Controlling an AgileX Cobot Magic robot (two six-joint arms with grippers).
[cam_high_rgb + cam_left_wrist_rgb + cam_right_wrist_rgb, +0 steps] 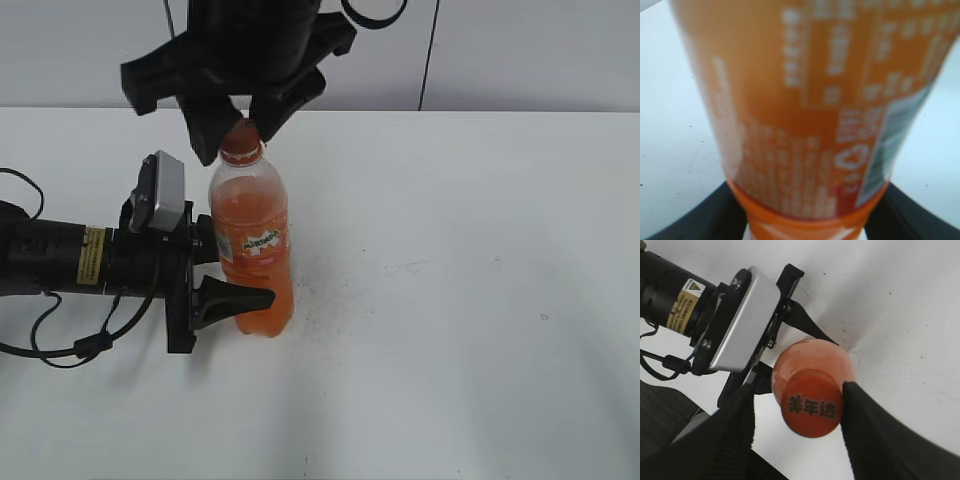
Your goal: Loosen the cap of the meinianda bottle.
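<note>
A: Starting at the left, where does the left pincer (pixel 225 270) stand?

B: It lies low along the bench (pixel 480 300), its fingers closed on the lower body of the bottle (pixel 252 245). In its wrist view the label fills the frame, with a dark finger at each lower corner.

A: And the bottle itself?

B: It stands left of the bench's middle, upright, long axis vertical, cap (pixel 240 138) pointing up.

A: Then the right pincer (pixel 236 125)?

B: It comes down from above and straddles the cap. In its wrist view one finger (pixel 860 405) touches the cap's edge, the other stands clear, so it is open, not yet clamped.

A: What could go wrong?

B: A one-sided touch may shove the neck sideways and tilt the bottle. If the pincer closes off-centre, the fingers may slip round the cap. And if the lower grip is weak, the whole bottle may turn with the cap.
</note>
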